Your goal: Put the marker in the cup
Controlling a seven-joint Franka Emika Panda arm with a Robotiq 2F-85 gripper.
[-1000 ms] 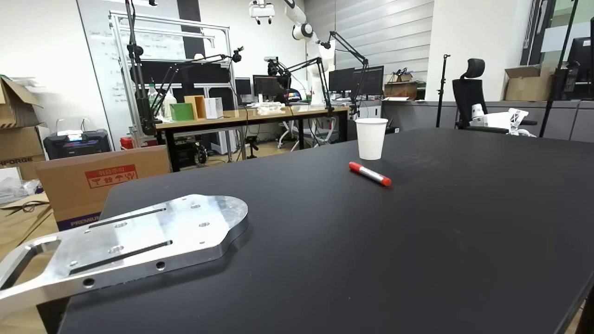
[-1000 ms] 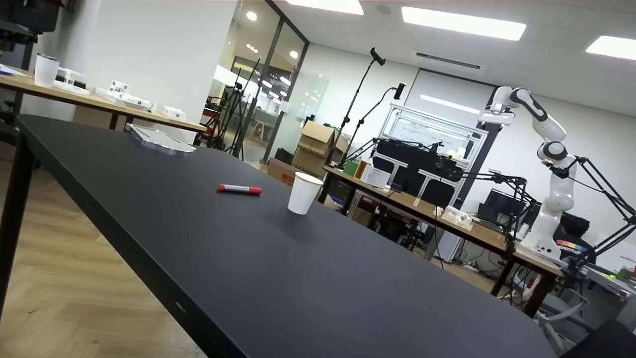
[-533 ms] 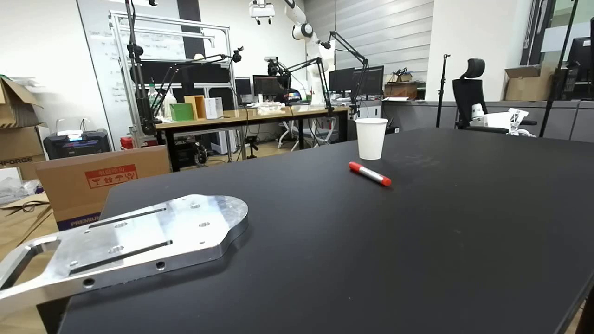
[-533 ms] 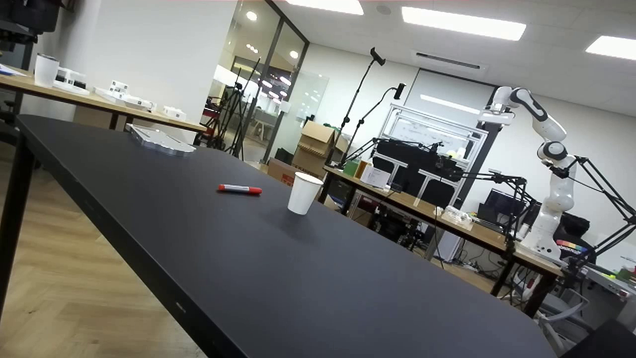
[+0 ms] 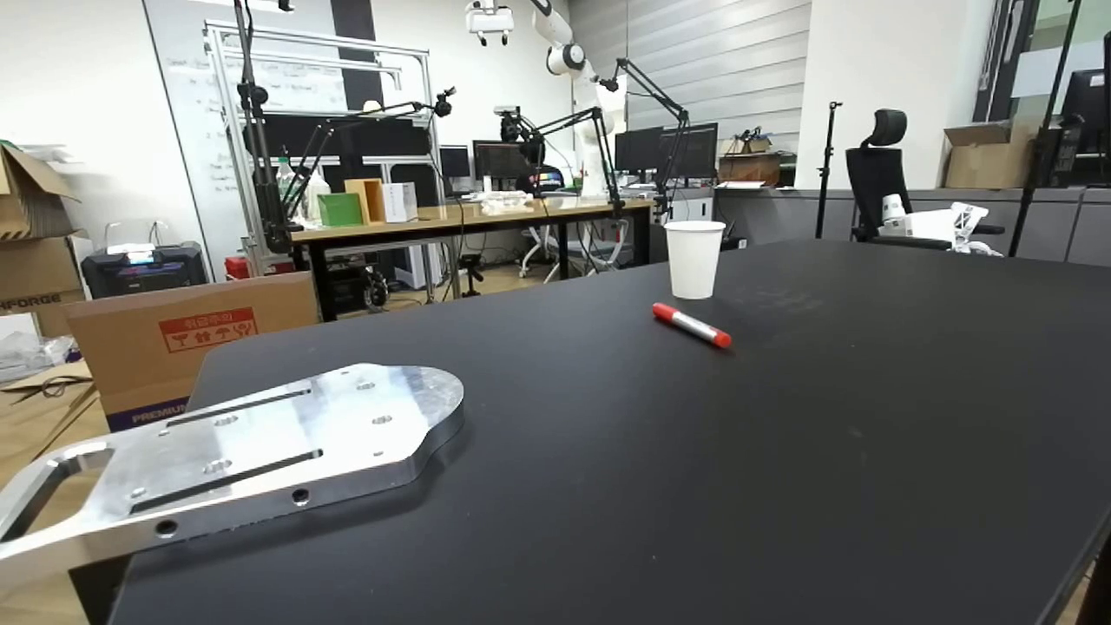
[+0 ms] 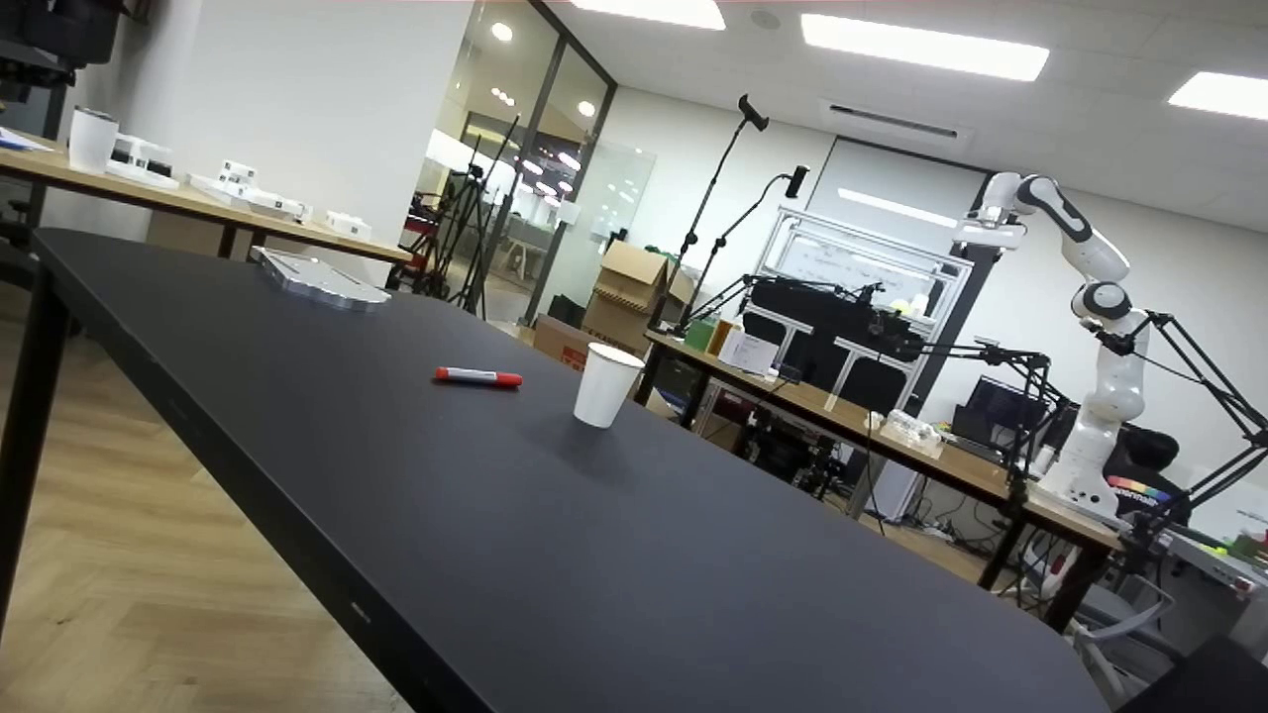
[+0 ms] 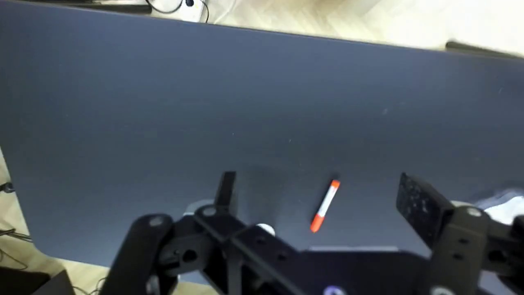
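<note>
The red marker (image 5: 692,326) with a whitish middle lies flat on the dark table (image 5: 781,451). It also shows in an exterior view (image 6: 477,377) and in the wrist view (image 7: 326,205). The white cup (image 5: 693,260) stands upright beside the marker, apart from it, and shows in an exterior view (image 6: 606,386). In the wrist view only a white sliver of the cup (image 7: 267,228) shows; my gripper hides the rest. My gripper (image 7: 316,178) is wide open and empty, high above the table. The marker appears between its fingers. My gripper is not seen in the exterior views.
A silver metal plate with slots and a handle (image 5: 295,443) lies at one end of the table, also in an exterior view (image 6: 322,279). A cardboard box (image 5: 195,347) stands beside the table. A white robot arm (image 6: 1075,238) stands on a farther wooden table (image 6: 832,401).
</note>
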